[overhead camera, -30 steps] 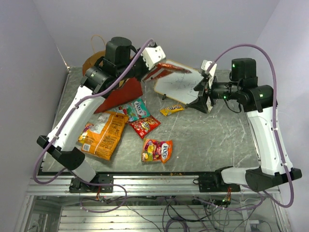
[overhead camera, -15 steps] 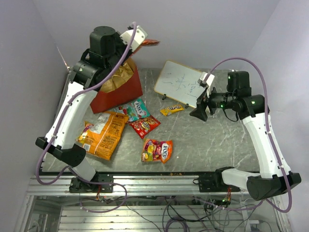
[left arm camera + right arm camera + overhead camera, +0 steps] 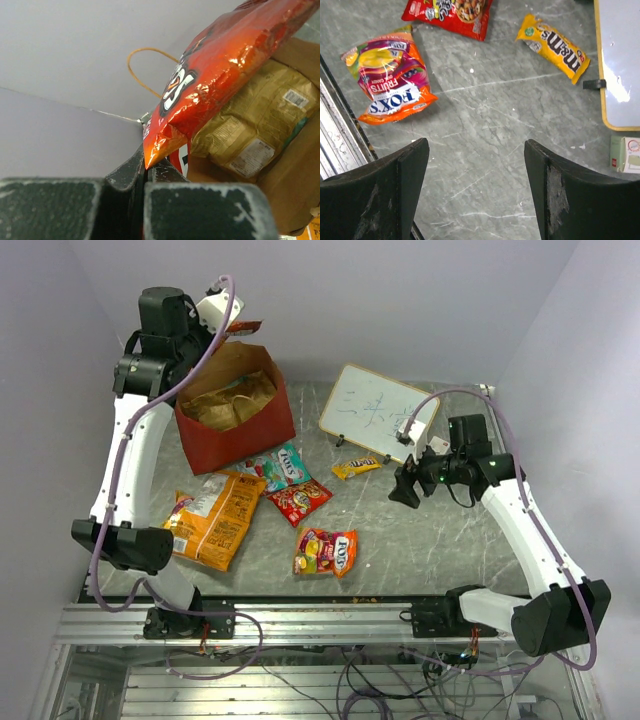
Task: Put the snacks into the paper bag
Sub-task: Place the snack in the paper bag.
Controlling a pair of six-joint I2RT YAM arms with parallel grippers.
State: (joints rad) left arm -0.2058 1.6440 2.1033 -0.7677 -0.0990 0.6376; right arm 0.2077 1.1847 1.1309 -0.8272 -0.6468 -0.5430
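1. My left claw (image 3: 145, 172) is pinched tight on one corner of the dark red Doritos bag (image 3: 220, 70). The packet hangs out from the jaws, over the open mouth of the paper bag (image 3: 238, 438).
2. Beneath the claw, inside the bag, a tan chip bag (image 3: 250, 125) lies against the brown wall, so part of the room down there is taken.
3. I judge the step in hand to be dropping the Doritos in. I would lower the claw until the packet's free end is past the rim and centred between the walls. It should also be clear of the loop handle (image 3: 145, 70) beyond the claw. Only then would I let go. A release from high up could catch the rim and slide out.
4. My right claw (image 3: 475, 150) is spread wide and holds nothing above the table (image 3: 485, 115). The yellow M&M's pack (image 3: 552, 47) lies ahead of its right finger, and the Fox's packet (image 3: 387, 75) ahead of its left.
5. The orange chip bag (image 3: 212, 520) lies well apart from both claws.
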